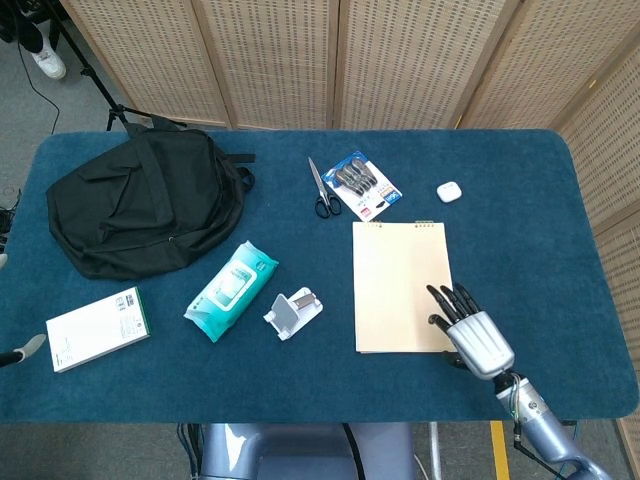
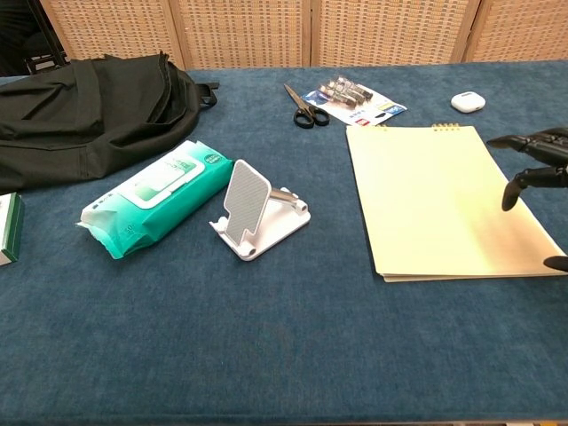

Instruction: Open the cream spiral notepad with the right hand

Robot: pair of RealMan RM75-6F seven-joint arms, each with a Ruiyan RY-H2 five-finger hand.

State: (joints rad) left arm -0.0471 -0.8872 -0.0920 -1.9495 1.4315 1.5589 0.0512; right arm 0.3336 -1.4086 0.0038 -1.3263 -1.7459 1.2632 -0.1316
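The cream spiral notepad [image 1: 403,286] lies closed and flat, the right hand [image 1: 472,337] spread empty over its near corner.

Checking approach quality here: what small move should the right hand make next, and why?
Probably lower the right hand so its fingertips catch the notepad cover at the near right edge. The notepad lies closed and flat, bound along its far edge, and the open hand is over that near right corner, holding nothing.
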